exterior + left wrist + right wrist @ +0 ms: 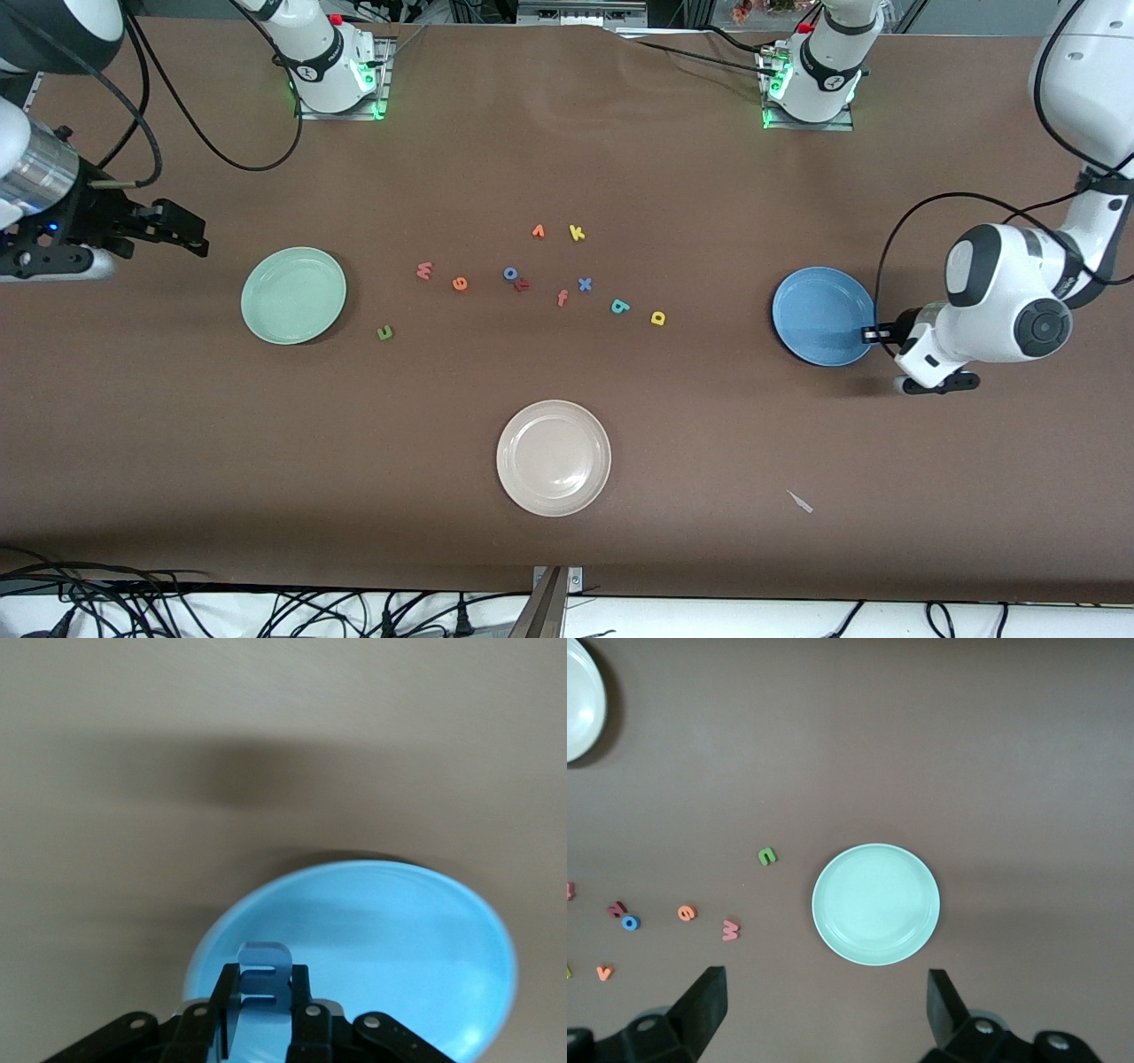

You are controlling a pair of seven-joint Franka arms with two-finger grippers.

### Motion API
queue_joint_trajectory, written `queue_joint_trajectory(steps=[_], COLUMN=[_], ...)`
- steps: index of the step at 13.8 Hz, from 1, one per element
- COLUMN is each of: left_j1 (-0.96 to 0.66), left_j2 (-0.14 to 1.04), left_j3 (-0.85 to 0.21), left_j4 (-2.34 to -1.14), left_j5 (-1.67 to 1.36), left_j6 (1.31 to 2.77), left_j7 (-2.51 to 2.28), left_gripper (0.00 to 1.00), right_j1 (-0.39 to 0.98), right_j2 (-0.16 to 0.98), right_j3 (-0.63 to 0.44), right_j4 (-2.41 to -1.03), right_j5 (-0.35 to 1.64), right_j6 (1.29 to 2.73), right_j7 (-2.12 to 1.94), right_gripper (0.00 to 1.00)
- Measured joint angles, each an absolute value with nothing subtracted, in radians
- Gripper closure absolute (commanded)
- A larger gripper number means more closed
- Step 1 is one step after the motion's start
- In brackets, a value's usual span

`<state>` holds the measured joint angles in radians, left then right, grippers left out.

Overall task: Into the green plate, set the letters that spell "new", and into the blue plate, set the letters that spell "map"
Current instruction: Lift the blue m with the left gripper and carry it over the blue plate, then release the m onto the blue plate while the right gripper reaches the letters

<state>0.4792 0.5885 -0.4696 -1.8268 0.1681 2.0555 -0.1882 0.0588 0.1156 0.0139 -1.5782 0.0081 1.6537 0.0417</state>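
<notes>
Blue m [263,974] is pinched in my left gripper [264,1003] over the blue plate [811,306]; I'd lower, then release inside rim. Right gripper [824,1005] moves, jaws wide.

The brown table [709,443] carries three plates [554,457] and scattered foam letters [521,282].

We are seeing the periwinkle "m" [263,979] hanging upright over the blue plate [425,957]; the green plate [293,295] is lying bare.
</notes>
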Motion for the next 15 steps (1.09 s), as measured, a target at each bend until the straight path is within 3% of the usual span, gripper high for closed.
queue_joint_trajectory(steps=[1,2,6,12,15], left_j1=[0.471,0.464,0.46,0.447,0.344], left_j2=[0.596,0.599,0.597,0.527,0.53], left_j3=[-0.473,-0.473,-0.481,-0.702,-0.733], left_j4=[-1.828,-1.832,-1.831,-1.808,-1.821], left_j5=[0.136,0.121,0.115,0.112,0.112], left_j6=[2.054,2.053,2.027,1.937,1.974], left_j7=[-0.188,-0.189,-0.189,-0.539,-0.836], left_gripper=[0.24,0.0,0.0,0.0,0.0], right_j1=[0.058,0.057,0.057,0.102,0.144], right_j2=[0.142,0.169,0.219,0.243,0.275], right_j3=[0.014,0.013,0.013,0.024,0.027], right_j4=[-1.582,-1.583,-1.582,-1.582,-1.583], right_j5=[0.008,0.008,0.008,0.009,0.021], right_j6=[1.665,1.682,1.7,1.73,1.792], right_j7=[0.042,0.042,0.04,-0.018,-0.072], right_gripper=[0.0,0.0,0.0,0.0,0.0])
